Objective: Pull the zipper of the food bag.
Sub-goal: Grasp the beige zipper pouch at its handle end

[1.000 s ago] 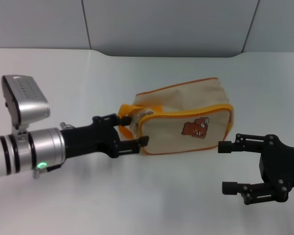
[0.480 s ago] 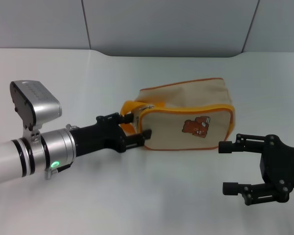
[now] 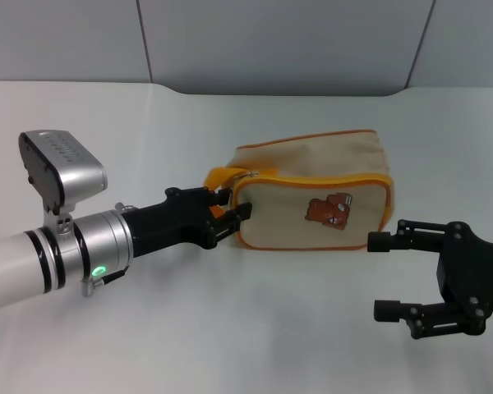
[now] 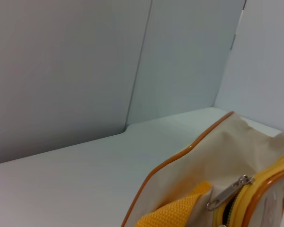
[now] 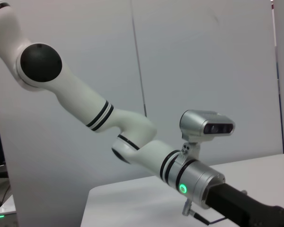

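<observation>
White table (image 3: pixel 148 131) carries the scene, a smooth pale surface running back to a grey panelled wall (image 3: pixel 271 41). One thing lies on it: the food bag (image 3: pixel 312 197), sitting near the middle, bear patch (image 3: pixel 329 212) facing forward, yellow loop handle (image 3: pixel 218 176) at its left end. Its base looks flat on the top, though the left end may be slightly lifted; hard to say from here.
</observation>
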`<action>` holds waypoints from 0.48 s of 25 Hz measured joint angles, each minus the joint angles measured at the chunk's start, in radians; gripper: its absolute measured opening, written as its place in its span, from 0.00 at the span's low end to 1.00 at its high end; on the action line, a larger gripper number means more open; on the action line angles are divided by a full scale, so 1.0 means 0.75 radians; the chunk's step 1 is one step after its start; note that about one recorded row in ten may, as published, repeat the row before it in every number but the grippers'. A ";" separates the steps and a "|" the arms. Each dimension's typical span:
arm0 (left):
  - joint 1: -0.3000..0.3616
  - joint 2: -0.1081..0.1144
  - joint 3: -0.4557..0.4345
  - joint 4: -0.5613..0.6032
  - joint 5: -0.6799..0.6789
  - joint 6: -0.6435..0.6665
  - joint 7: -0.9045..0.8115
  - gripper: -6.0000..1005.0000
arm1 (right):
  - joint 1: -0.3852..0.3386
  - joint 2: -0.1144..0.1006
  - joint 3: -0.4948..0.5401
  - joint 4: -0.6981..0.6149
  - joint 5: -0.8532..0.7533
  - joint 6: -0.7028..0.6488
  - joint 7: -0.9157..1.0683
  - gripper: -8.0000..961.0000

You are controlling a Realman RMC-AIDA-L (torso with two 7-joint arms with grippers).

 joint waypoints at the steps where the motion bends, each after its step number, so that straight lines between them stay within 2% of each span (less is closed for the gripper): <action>1: 0.000 0.000 0.000 0.000 0.000 0.000 0.000 0.53 | 0.000 0.001 0.005 0.000 0.001 0.000 0.000 0.85; 6: -0.020 0.000 -0.034 -0.061 -0.002 -0.001 0.084 0.38 | -0.001 0.006 0.034 0.000 0.001 0.000 0.000 0.85; 12: -0.015 0.000 -0.066 -0.076 -0.002 0.035 0.140 0.31 | -0.002 0.018 0.117 0.000 0.006 0.000 -0.014 0.85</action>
